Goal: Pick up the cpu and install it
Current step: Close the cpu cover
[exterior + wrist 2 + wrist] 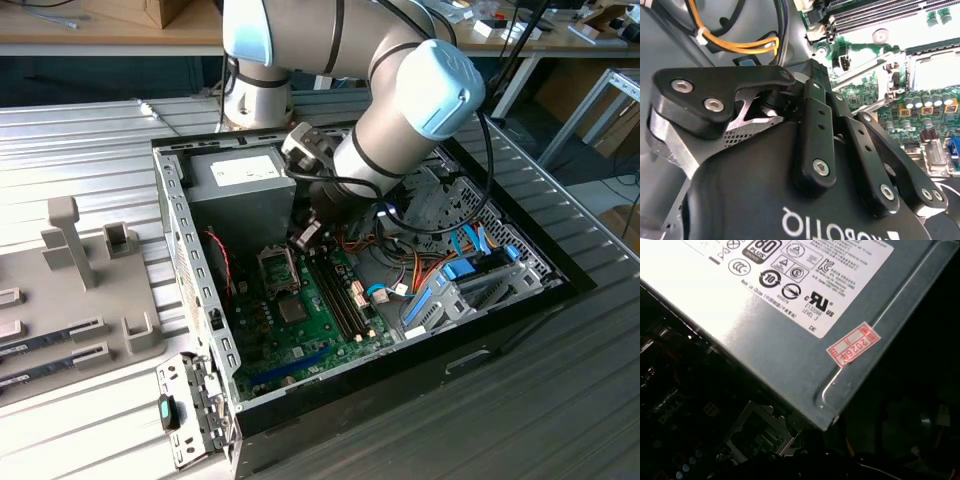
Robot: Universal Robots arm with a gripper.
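The gripper (306, 236), closed, though whether it grips anything is unclear, hangs just above the motherboard's (310, 320) socket (277, 268).

**Surroundings: open computer case and nearby fixtures**

Open computer case (200, 300) lies on ribbed metal table (80, 150). Inside: grey power supply (240, 185) at rear, green motherboard (310, 320) with CPU in socket (277, 268), orange and blue cables (450, 265). Grey fixture tray (70, 290) sits on the exterior view's left. Red sticker (852, 344) on the power supply.
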